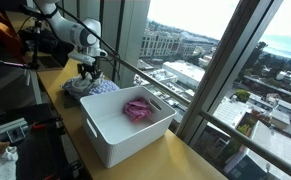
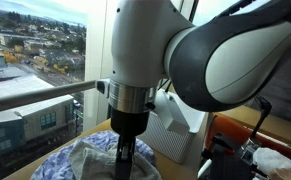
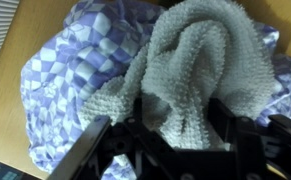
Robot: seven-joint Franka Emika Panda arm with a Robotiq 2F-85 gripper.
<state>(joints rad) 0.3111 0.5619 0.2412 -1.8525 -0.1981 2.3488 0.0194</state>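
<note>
The gripper (image 3: pixel 165 130) hangs over a heap of cloth that lies on the wooden tabletop (image 1: pixel 68 112), just beyond the far short end of the white rectangular plastic bin (image 1: pixel 125 135). Its jaws stand wide, straddling a raised fold of the grey-green terry towel (image 3: pixel 200 60). Whether the pads press the pile or only brush it cannot be told from the wrist view. The towel sits on top of a crumpled blue-and-white checked cloth (image 3: pixel 75 70), which spreads out under it on the side nearest the bin. Inside the bin, near its far end, lies a bunched pink cloth (image 1: pixel 137 108), well apart from the gripper. In an exterior view the gripper (image 2: pixel 125 160) stands upright and buried low in the heap. The risks, as I judge them, are these: the towel's looped pile may catch on a pad and be dragged along, and a closing grip this deep may pinch the checked cloth together with the towel.
</note>
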